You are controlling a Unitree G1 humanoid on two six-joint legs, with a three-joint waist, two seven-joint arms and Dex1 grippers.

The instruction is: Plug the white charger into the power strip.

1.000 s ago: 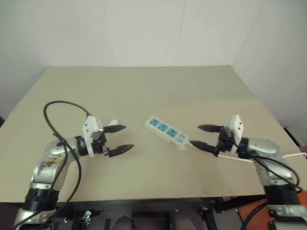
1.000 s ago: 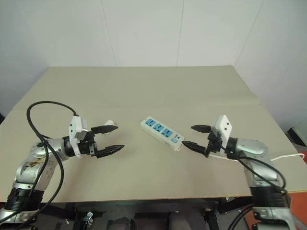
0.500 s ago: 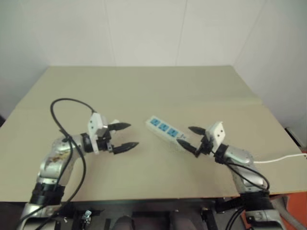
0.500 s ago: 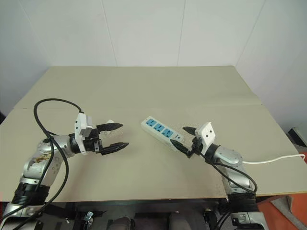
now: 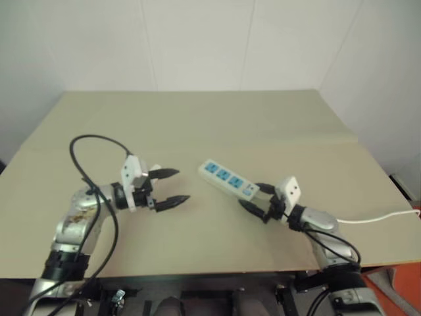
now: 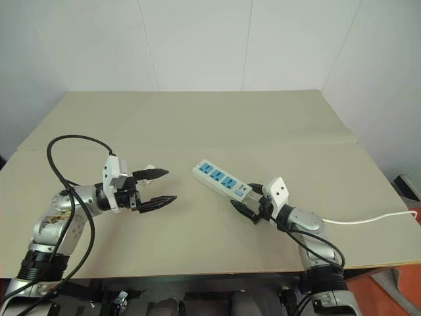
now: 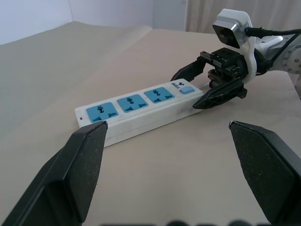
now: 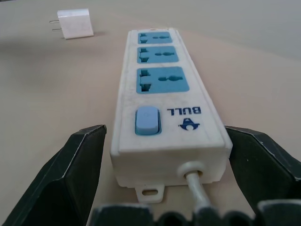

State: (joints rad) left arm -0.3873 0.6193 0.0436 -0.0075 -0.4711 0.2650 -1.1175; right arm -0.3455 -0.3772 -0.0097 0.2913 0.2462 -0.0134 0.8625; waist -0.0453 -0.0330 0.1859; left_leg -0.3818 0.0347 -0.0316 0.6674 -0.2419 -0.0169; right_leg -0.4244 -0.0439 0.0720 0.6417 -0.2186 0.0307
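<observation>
The right gripper, jaws apart, straddles the corded end of the power strip; the left gripper gapes beside the white charger.

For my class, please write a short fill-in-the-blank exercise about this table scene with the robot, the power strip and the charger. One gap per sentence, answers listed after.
1. The power strip has ____ blue socket faces in a row.
2. The white charger lies on the table, ____ from the strip.
3. The right gripper has its fingers open on either side of the strip's ____ end.
4. The left gripper holds ____.

Missing words: three; apart; cord; nothing
</observation>
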